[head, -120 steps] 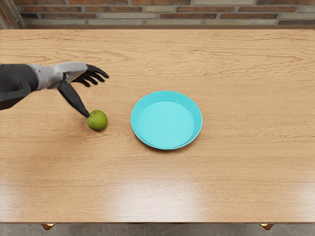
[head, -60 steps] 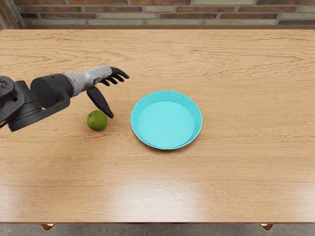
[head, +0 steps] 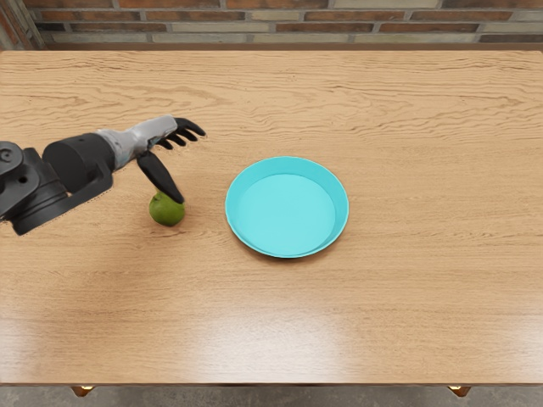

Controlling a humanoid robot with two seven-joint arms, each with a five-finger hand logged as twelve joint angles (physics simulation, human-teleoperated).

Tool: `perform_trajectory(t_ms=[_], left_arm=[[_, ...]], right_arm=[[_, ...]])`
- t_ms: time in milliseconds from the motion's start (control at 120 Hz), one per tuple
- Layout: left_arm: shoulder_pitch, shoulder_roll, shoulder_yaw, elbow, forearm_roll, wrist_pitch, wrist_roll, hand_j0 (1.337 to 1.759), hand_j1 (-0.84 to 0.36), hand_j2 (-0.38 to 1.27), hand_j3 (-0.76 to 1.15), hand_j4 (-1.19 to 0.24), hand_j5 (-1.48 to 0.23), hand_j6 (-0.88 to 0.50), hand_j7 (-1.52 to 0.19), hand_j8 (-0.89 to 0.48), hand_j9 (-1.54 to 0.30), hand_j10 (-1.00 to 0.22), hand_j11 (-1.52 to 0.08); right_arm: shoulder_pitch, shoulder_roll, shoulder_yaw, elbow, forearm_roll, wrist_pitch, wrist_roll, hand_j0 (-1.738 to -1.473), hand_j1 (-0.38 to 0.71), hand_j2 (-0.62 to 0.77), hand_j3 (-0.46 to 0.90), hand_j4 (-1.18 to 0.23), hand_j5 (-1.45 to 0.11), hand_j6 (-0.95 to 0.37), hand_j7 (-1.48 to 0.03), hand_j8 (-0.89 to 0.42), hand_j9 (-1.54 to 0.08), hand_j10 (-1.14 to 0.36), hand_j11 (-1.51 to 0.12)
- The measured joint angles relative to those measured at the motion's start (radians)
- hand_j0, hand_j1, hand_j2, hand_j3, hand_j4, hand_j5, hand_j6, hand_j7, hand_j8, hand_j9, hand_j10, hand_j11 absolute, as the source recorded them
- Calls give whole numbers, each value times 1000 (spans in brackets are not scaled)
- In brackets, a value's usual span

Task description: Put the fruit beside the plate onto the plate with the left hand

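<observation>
A small green apple (head: 165, 212) lies on the wooden table, a short way left of the turquoise plate (head: 287, 206). My left hand (head: 166, 153) hovers just above and behind the apple with its fingers spread. The thumb points down and its tip overlaps the apple's top. The four dark fingers stretch toward the upper right, clear of the fruit. Nothing is held. The plate holds nothing. The left forearm comes in from the left edge. The right arm does not show.
The wooden table (head: 382, 322) runs to a brick wall (head: 280, 21) at the back. Its front edge lies near the bottom of the view.
The left hand has drawn back a little to the left and lower. Its thumb, which stood right of the apple, now sits over the apple's top. The apple has not moved.
</observation>
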Motion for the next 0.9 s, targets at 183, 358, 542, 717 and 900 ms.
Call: perform_trajectory(t_ms=[183, 358, 542, 717, 900], left_arm=[[-66, 35, 145, 0, -3, 102, 0, 1658, 57, 52, 0, -248, -319, -249, -319, -248, -318, -247, -318], [-160, 72, 294, -5, -9, 182, 0, 1658, 58, 52, 0, -248, -319, -249, -319, -249, -318, -248, -318], [-274, 86, 440, -37, -27, 260, 0, 1658, 58, 53, 0, -249, -319, -250, -319, -250, -318, -249, -318], [-368, 92, 561, -82, -116, 272, 0, 1658, 58, 52, 0, -248, -319, -250, -319, -249, -318, -248, -318], [-445, 106, 639, -108, -203, 260, 0, 1658, 58, 52, 0, -249, -319, -250, -319, -250, -318, -248, -318]], right_arm=[[0, 0, 0, 0, 0, 0, 0, -1658, -305, -7, 0, -37, -47, -37, -47, -37, -47, -37, -47], [0, 0, 0, 0, 0, 0, 0, -1658, -305, -7, 0, -37, -48, -37, -47, -37, -48, -37, -47], [0, 0, 0, 0, 0, 0, 0, -1658, -305, -7, 0, -37, -47, -37, -47, -37, -47, -37, -47], [0, 0, 0, 0, 0, 0, 0, -1658, -305, -7, 0, -37, -47, -37, -47, -37, -47, -37, -47], [0, 0, 0, 0, 0, 0, 0, -1658, -305, -7, 0, -37, -47, -37, -47, -37, -47, -37, -47]])
